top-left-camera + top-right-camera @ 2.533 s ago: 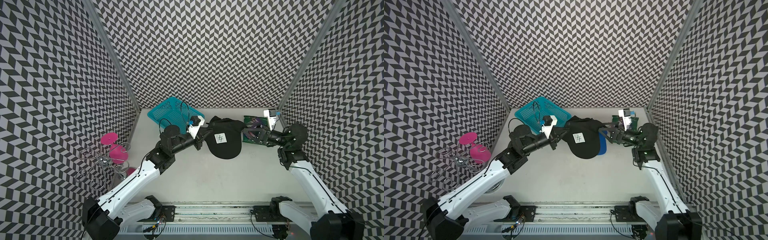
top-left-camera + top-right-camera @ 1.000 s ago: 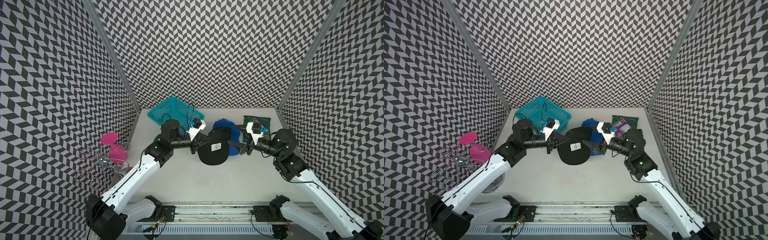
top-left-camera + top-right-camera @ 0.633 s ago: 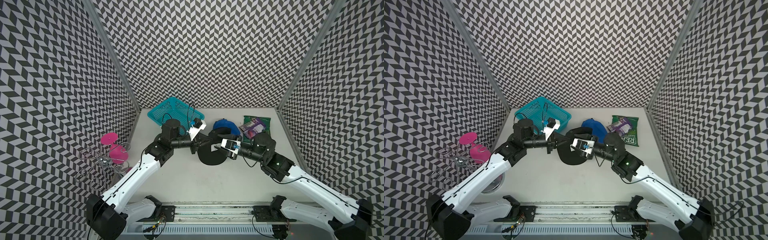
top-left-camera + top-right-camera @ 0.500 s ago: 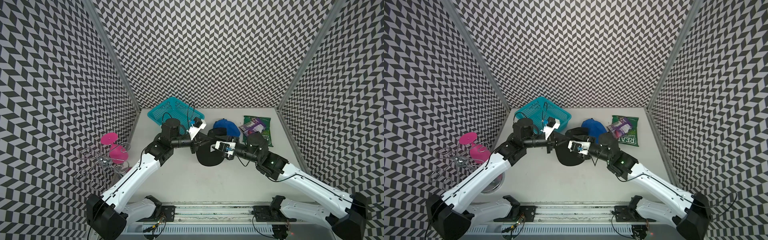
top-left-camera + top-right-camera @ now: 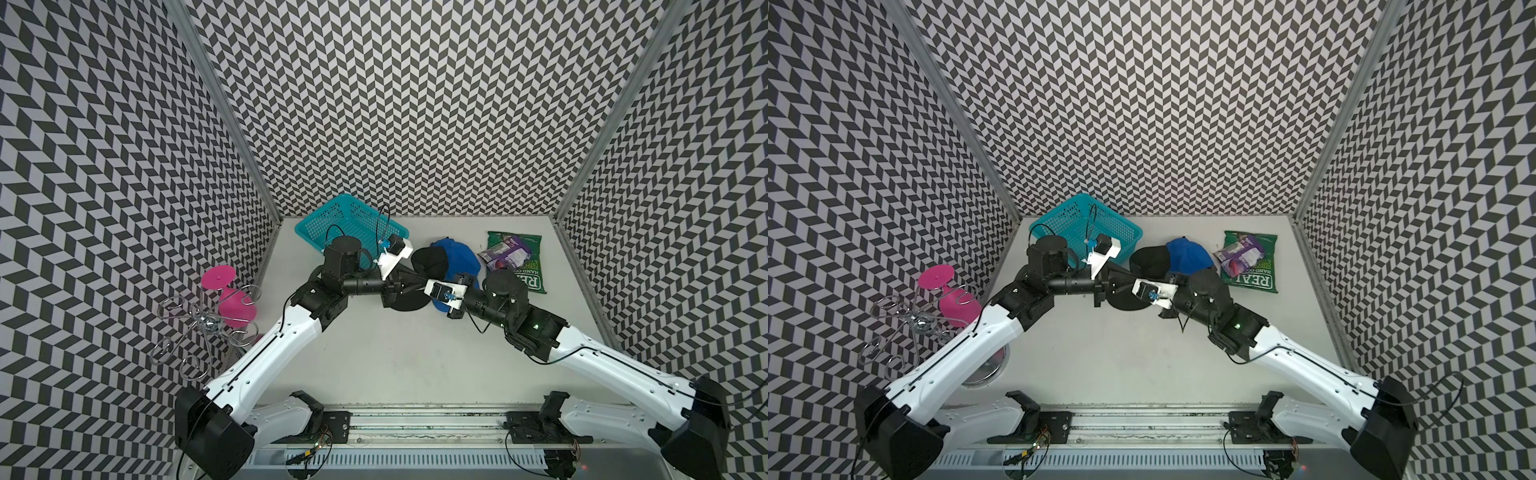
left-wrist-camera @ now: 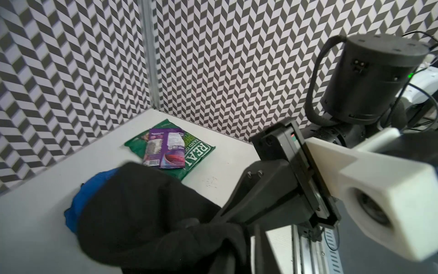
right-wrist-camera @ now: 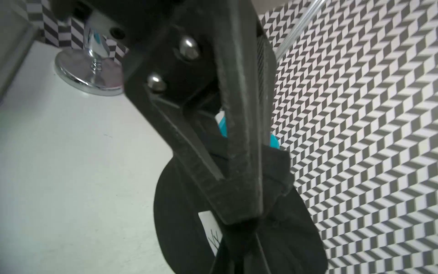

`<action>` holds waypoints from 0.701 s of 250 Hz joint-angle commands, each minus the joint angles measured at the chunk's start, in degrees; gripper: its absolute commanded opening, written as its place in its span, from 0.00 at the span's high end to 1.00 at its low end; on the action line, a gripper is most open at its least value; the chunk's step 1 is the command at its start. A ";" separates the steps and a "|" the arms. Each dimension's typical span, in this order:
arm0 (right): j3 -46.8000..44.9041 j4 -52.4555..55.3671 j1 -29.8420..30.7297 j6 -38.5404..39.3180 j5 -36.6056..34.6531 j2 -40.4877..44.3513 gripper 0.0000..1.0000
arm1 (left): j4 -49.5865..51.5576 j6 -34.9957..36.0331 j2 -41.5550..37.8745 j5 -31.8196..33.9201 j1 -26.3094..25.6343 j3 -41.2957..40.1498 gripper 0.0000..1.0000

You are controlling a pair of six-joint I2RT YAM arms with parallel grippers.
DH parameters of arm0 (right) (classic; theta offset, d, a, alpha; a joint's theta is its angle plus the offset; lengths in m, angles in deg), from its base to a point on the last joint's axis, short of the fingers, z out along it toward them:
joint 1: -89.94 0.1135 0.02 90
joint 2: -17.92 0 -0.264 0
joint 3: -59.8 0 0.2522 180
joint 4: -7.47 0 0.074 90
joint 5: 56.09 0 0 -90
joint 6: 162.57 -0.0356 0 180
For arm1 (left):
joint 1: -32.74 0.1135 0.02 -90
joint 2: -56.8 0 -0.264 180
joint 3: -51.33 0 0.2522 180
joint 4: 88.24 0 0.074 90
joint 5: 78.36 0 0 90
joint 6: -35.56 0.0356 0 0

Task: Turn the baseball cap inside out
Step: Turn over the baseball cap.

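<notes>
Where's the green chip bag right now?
In both top views the green chip bag lies at the far right of the table, near the right wall, a purple packet on top and the blue cap to its left.

i see a teal basket (image 5: 328,220) at the far left of the table (image 5: 415,353), a blue cap (image 5: 461,255) near the far middle, and a green chip bag (image 5: 530,277) far right with a purple packet (image 5: 505,255) lying on it. at the left edge, a pink glass (image 5: 232,303) sits upside down on a wire rack (image 5: 203,328).
</notes>
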 commanded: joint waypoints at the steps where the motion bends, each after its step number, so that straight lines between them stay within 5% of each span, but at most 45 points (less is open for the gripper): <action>1: -2.40 -4.98 0.28 -12.54 -1.85 1.17 1.00 | -5.62 -2.22 -3.89 15.62 0.44 0.69 0.30; 30: -2.17 -7.98 0.07 -25.96 -6.44 0.74 1.00 | -11.01 -10.18 -8.60 29.99 3.43 -4.86 0.09; 68: -1.74 -13.29 -2.93 -44.74 -5.15 -0.04 1.00 | -19.74 -22.52 -12.81 23.81 8.34 -14.92 0.05; 109: -2.54 -22.91 -12.59 -65.02 10.50 -1.43 1.00 | -24.96 -30.70 -15.86 20.75 9.65 -23.67 0.02; 175: 4.66 -19.71 -15.67 -67.63 22.18 -4.60 1.00 | -40.13 -40.25 -10.37 9.82 10.43 -27.64 0.01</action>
